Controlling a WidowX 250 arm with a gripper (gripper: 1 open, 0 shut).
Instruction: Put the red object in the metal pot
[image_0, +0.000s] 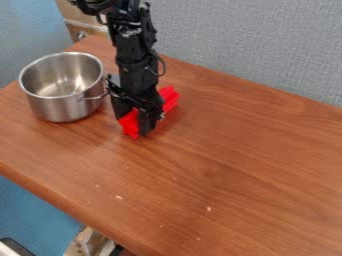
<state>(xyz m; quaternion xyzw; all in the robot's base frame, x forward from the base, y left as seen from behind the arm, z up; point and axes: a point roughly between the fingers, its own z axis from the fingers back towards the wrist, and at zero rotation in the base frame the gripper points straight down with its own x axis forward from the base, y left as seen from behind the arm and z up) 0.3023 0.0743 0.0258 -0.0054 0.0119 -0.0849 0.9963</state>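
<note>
The red object (166, 100) is a bright red elongated block lying on the wooden table (227, 160), just right of the metal pot. The metal pot (59, 86) is a shiny round steel pot standing upright at the table's left, empty inside. My gripper (139, 117) comes straight down from the black arm (130, 50) onto the block's near half. Its dark fingers (124, 110) straddle the block, one on each side, closed against it. The block rests on the table. Its middle part is hidden by the fingers.
A blue-grey wall (254, 40) stands behind the table. The table's front edge (54, 210) runs diagonally at the lower left, with floor below it.
</note>
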